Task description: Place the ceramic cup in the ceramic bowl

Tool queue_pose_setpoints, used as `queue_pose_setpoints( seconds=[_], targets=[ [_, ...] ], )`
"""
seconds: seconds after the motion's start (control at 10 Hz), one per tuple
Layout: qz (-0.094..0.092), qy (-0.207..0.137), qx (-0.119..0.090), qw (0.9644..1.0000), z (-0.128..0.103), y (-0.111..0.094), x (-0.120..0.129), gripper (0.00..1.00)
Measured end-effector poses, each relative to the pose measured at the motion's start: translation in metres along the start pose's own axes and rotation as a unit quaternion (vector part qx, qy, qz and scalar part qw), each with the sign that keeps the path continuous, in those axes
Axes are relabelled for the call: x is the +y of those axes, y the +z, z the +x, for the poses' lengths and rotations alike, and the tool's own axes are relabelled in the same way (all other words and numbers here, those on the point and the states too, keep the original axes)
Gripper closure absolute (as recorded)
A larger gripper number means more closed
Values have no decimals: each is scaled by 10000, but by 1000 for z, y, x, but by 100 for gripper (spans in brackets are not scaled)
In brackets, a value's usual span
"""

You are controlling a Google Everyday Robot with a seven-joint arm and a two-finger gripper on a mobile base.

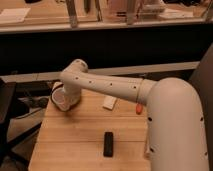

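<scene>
The white ceramic cup point(61, 102) hangs at the table's far left corner, tilted so that its wide mouth faces the camera. My gripper point(69, 96) comes down from the bent wrist point(75, 72) right behind the cup and looks shut on its rim. Cup and wrist cover the spot beneath them, and the ceramic bowl is hidden there. My white arm reaches in from the right across the table.
On the wooden table point(75, 145) lie a black block point(108, 144), a white card point(110, 103) and a small orange thing point(138, 108). My bulky arm body point(175, 130) covers the right side. A dark chair point(7, 107) stands at the left and a long counter runs behind.
</scene>
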Motion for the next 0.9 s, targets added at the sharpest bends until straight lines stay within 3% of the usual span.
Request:
queue_pose_setpoints(
  seconds=[0.9],
  targets=[
    [-4,-22,84,10000,22,2,-8,100]
  ],
)
